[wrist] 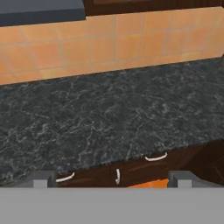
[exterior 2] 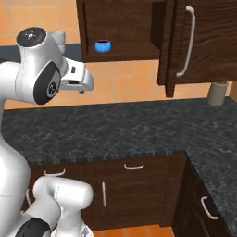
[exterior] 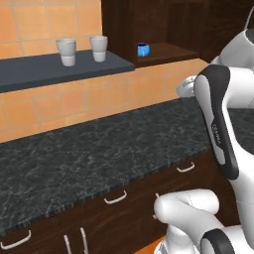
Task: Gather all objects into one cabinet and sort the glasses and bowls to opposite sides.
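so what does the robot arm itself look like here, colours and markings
The arm is glossy white with rounded shells and dark grey-black bands at the joints. One dark band carries small pale lettering, too small to read. A round dark cap with concentric rings tops a joint. The gripper has two small grey square fingertips.

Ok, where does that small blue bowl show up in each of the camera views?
Left base view: the blue bowl sits upper centre, in the dark wooden cabinet just right of the grey shelf.
Right base view: the bowl is upper left of centre.
Hand view: the bowl is not in it.
Shared landmark: the black counter.
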